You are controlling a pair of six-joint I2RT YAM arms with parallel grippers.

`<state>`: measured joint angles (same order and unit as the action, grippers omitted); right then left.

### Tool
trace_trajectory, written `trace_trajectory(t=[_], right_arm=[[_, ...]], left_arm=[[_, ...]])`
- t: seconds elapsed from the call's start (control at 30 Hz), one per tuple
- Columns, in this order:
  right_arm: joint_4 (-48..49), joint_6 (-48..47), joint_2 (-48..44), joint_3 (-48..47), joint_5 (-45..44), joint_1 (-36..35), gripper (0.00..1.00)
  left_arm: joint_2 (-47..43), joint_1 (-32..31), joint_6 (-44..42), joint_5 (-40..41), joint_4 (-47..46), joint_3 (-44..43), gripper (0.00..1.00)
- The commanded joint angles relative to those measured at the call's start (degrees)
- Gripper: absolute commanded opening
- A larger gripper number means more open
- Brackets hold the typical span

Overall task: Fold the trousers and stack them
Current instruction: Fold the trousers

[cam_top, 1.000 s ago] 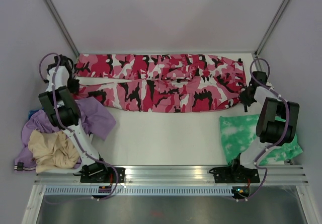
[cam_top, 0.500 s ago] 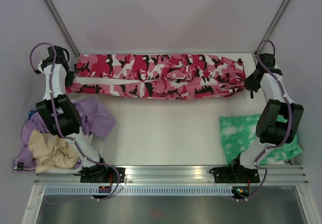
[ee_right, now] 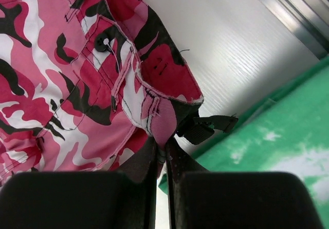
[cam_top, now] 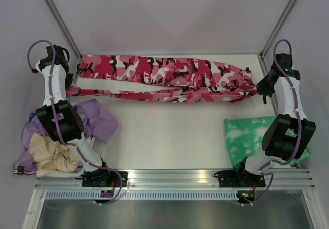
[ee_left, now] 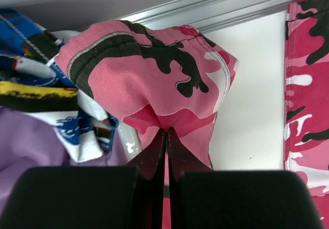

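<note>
The pink, red, white and black camouflage trousers (cam_top: 164, 77) stretch left to right across the far part of the table. My left gripper (cam_top: 68, 88) is shut on the hem of the near leg (ee_left: 154, 80) and holds it raised at the far left. My right gripper (cam_top: 258, 87) is shut on the near waistband corner (ee_right: 154, 110) and holds it raised at the far right. The near half hangs taut between the grippers as a narrow band. The far half lies flat on the table.
A folded green-and-white tie-dye garment (cam_top: 252, 136) lies at the right, also in the right wrist view (ee_right: 288, 152). A heap of lilac (cam_top: 97, 118) and beige (cam_top: 51, 152) clothes lies at the left. A metal rail (cam_top: 175, 177) runs along the table's near edge.
Both grippers rose and moved toward the far edge with the near half of the trousers, lifting it off the table and pulling it into a narrow taut band.
</note>
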<state>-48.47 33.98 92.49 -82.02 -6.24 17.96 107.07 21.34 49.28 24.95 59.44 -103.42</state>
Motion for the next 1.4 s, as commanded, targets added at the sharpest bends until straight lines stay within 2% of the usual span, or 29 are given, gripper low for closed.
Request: trace_trajectory(t=[0.0, 0.13, 0.27, 0.5, 0.6, 0.73, 0.9, 1.0, 1.07, 1.23, 1.37], right_arm=[[-2.33, -2.33, -6.26, -1.3, -5.89, 4.45, 0.05], [-4.26, -4.44, -7.94, -2.44, -7.29, 6.3, 0.06], [-4.88, -5.15, -7.33, -3.15, -6.51, 7.71, 0.06], [4.68, -4.97, -1.18, -7.45, 4.82, 7.71, 0.07], [6.62, -6.02, 3.21, -10.87, 8.59, 7.71, 0.06], [9.53, -9.27, 9.62, -15.35, 12.21, 6.75, 0.03], [16.47, -12.97, 12.71, -17.64, 12.4, 5.25, 0.02], [16.56, -12.62, 16.4, -21.07, 12.48, 5.16, 0.01], [17.35, -12.62, 19.3, -23.35, 13.79, 5.16, 0.01], [19.02, -13.23, 26.06, -29.58, 16.08, 5.07, 0.02], [18.32, -14.64, 30.99, -34.52, 15.38, 4.72, 0.02]], left_arm=[[-5.29, 0.72, -3.48, 7.3, 0.41, -2.84, 0.02], [-8.09, 0.63, -3.92, 10.55, 2.26, -2.23, 0.02], [-8.98, 0.63, -5.51, 11.0, -0.45, -2.31, 0.02], [-2.48, 0.02, -2.61, 6.52, -3.98, -6.0, 0.02], [0.67, -2.18, 0.72, 9.05, -6.61, -7.06, 0.02], [5.77, -4.99, 6.78, 12.66, -4.69, -12.49, 0.02], [10.17, -5.61, 15.74, 16.0, -0.74, -16.55, 0.02], [14.82, -5.7, 21.19, 17.49, 6.72, -23.04, 0.02], [18.78, -5.87, 22.7, 17.42, 9.99, -27.97, 0.02], [23.0, -7.89, 22.09, 17.58, 5.96, -32.19, 0.02], [27.92, -8.6, 23.32, 19.52, 8.4, -38.08, 0.02]])
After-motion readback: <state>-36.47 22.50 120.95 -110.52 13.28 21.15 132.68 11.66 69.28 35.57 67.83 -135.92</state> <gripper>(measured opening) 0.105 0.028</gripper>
